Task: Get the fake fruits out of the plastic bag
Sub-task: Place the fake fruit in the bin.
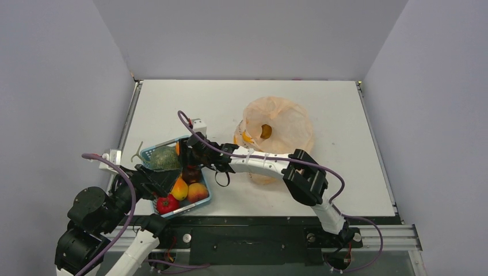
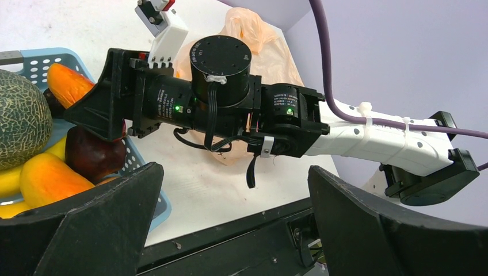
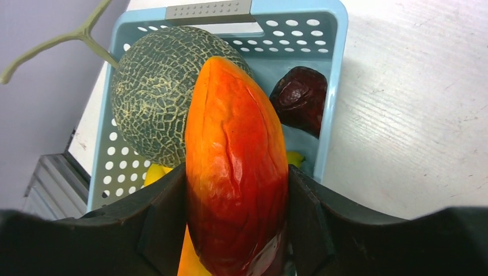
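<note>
My right gripper is half open around a red-orange pointed fake fruit and holds it over the blue mesh basket. From above, that gripper hangs at the basket's far rim. A dark purple fruit lies in the basket beside it. The pale peach plastic bag sits crumpled on the table right of centre, with an orange-yellow fruit showing through it. My left gripper is open and empty, high above the table's near edge beside the basket.
The basket also holds a green melon, yellow bananas, a red tomato-like fruit, a peach and an orange-yellow fruit. The right arm stretches across the table's front. Grey walls close three sides.
</note>
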Action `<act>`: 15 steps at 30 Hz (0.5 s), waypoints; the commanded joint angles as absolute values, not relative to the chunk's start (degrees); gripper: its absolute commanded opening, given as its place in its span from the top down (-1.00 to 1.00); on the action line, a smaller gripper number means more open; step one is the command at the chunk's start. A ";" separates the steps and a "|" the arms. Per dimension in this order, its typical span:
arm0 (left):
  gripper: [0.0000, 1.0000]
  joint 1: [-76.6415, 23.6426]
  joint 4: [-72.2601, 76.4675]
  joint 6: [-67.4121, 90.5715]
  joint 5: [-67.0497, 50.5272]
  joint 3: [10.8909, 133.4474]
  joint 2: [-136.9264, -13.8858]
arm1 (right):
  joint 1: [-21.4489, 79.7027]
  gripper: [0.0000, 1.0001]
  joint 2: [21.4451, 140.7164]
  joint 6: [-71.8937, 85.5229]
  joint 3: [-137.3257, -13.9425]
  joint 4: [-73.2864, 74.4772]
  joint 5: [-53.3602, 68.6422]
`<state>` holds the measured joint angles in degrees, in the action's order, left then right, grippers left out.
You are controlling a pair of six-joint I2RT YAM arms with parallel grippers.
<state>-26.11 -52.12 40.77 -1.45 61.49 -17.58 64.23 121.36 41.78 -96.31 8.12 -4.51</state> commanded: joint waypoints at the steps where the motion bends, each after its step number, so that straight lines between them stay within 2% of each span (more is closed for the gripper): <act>1: -0.95 -26.10 -52.78 40.82 -1.44 62.50 -17.18 | 64.37 -0.09 121.85 38.33 -101.23 10.25 -6.71; 6: -0.95 -26.10 -51.91 41.80 -2.31 60.59 -16.46 | 64.12 -0.21 122.62 35.86 -104.01 12.39 -5.09; 15: -0.94 -26.10 -51.26 42.06 -2.06 59.90 -17.05 | 63.41 -0.23 118.70 34.02 -103.22 12.67 -3.64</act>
